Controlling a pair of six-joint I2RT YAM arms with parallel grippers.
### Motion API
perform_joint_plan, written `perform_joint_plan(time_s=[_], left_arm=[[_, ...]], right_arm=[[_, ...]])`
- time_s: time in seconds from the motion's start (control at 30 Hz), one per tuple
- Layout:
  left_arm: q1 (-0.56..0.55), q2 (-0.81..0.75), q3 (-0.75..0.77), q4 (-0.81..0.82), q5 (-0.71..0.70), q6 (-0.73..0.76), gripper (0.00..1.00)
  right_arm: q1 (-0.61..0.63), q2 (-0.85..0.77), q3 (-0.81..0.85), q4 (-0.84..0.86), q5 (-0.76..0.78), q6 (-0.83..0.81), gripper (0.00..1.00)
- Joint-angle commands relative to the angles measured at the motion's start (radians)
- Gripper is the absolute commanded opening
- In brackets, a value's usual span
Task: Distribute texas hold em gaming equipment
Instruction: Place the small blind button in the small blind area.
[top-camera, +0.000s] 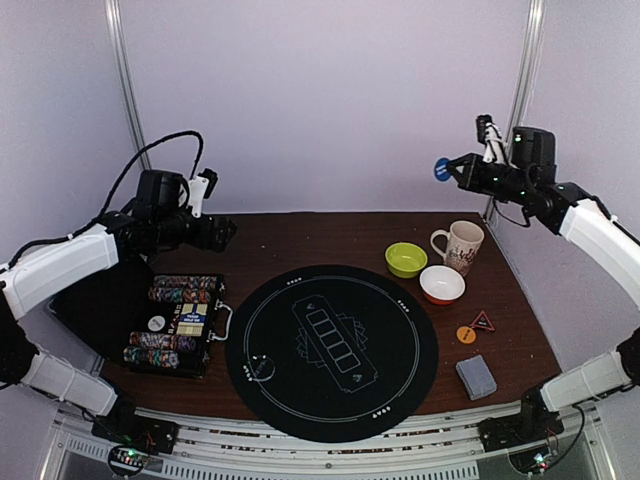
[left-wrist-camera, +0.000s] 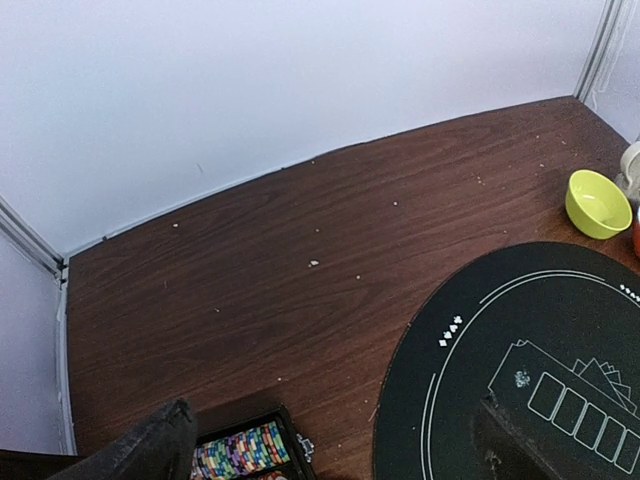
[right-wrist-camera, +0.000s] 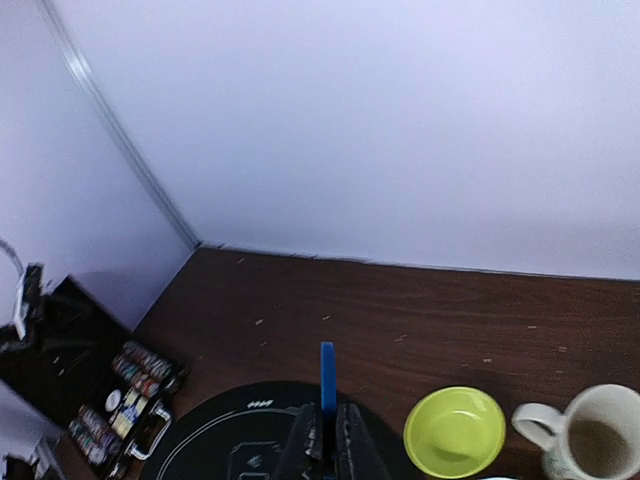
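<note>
**Top external.** The right gripper (top-camera: 447, 170) is raised high over the far right corner of the table (top-camera: 300, 235). It is clamped on a blue disc (top-camera: 441, 169), which is held at the fingertips with its face towards the camera. Beneath it and nearer its base, a mug (top-camera: 460, 246), a green bowl (top-camera: 406, 259) and a white-orange bowl (top-camera: 442, 284) are noted. Nearer the base again lie an orange disc (top-camera: 466, 334) and, just beside it, a red triangle (top-camera: 482, 322). A grey-blue card deck (top-camera: 476, 376) lies closest to the base. The left gripper (top-camera: 215, 233) is held above the table, beyond the open chip case (top-camera: 175, 325). Its opening cannot be read from this view.

**Left wrist.** The left gripper's fingers (left-wrist-camera: 150, 450) are seen spread wide. The far corner of the chip case, with coloured chips, lies between and below them. The round black mat (left-wrist-camera: 470, 330) lies under the right-hand finger.

**Right wrist.** The blue disc is seen edge-on and upright, pinched between the right gripper's fingers (right-wrist-camera: 303, 450). The green bowl lies just to their right, with the mug further right. The chip case is well off to the left.
</note>
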Motion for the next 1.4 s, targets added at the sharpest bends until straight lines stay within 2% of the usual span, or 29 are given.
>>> perform_joint_plan(time_s=[0.0,0.2,0.3,0.43,0.63,0.7,0.83,0.9,1.07,1.3,1.37], left_arm=[[-0.001,0.004,-0.012,0.036,0.059,-0.041,0.98],[0.0,0.045,-0.02,0.044,0.091,-0.084,0.98],[-0.001,0.067,-0.02,0.044,0.095,-0.093,0.98],[-0.001,0.079,-0.03,0.047,0.101,-0.096,0.98],[-0.001,0.095,-0.055,0.075,0.119,-0.098,0.98],[0.0,0.105,-0.039,0.076,0.114,-0.094,0.98],[-0.001,0.104,-0.034,0.083,0.086,-0.098,0.98],[0.0,0.091,-0.047,0.079,0.07,-0.104,0.98],[0.001,0.049,-0.092,0.091,0.037,-0.091,0.98],[0.005,0.059,-0.121,0.121,-0.02,-0.065,0.98],[0.006,0.059,-0.124,0.126,-0.025,-0.062,0.98]], right_arm=[[0.195,0.085,0.087,-0.086,-0.135,-0.097,0.0],[0.374,0.176,0.077,-0.061,-0.06,-0.02,0.0],[0.453,0.233,0.096,-0.102,-0.021,-0.019,0.0],[0.496,0.268,0.093,-0.104,-0.01,-0.004,0.0],[0.534,0.323,0.073,-0.054,0.024,0.115,0.0],[0.56,0.344,0.063,0.007,0.025,0.175,0.0],[0.602,0.448,0.044,0.248,0.03,0.347,0.0],[0.606,0.551,0.105,0.305,0.007,0.392,0.0],[0.587,0.792,0.271,0.292,-0.001,0.44,0.0],[0.529,1.034,0.439,0.256,-0.02,0.463,0.0],[0.511,1.105,0.493,0.267,-0.07,0.482,0.0]])
